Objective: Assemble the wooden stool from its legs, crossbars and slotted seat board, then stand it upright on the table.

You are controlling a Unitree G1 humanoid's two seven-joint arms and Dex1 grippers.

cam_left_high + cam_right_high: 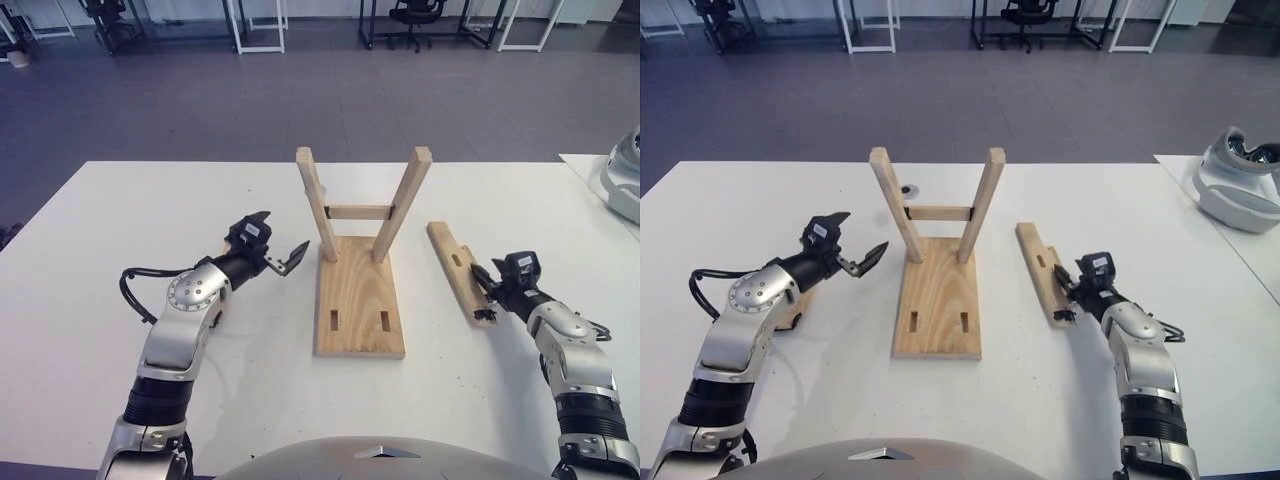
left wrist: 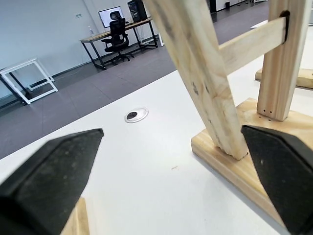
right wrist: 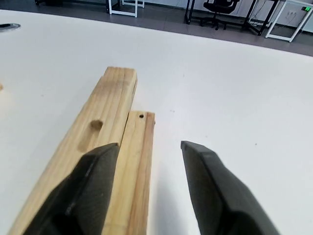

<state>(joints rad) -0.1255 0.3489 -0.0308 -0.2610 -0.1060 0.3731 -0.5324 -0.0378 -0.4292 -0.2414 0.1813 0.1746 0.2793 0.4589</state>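
Starting with the writing: a small white label [image 1: 250, 230] sits on top of the left gripper [image 1: 287, 231] and another white label [image 1: 523, 263] on the right gripper [image 1: 485, 294], and the print on both is too small to read. No writing shows on the wood.

At the middle of the white table [image 1: 120, 220] the slotted seat board [image 1: 360, 295] lies flat. Two legs stand up from its far end, the left leg [image 1: 316, 205] and the right leg [image 1: 402, 205], each leaning outward, with a crossbar [image 1: 360, 212] joining them. Two slots [image 1: 333, 320] at the board's near end are empty.

The left gripper hangs just left of the left leg, fingers spread wide and not touching it. Bare tabletop runs out to the left edge, and a small wooden piece [image 1: 792, 305] lies under that arm.

Over on the right, a loose leg [image 1: 452, 258] lies flat beside the board, with a strip of bare table between them. A thinner bar [image 3: 138, 132] lies against the leg's right side. The right gripper sits beside their middle, fingers apart, one over the wood and one over the table beyond; whether they touch, I cannot tell.

A cable grommet [image 1: 910, 189] sits in the table just behind the left leg, near the far edge. A white headset [image 1: 1238, 180] rests on the next table, across a gap at the right edge.
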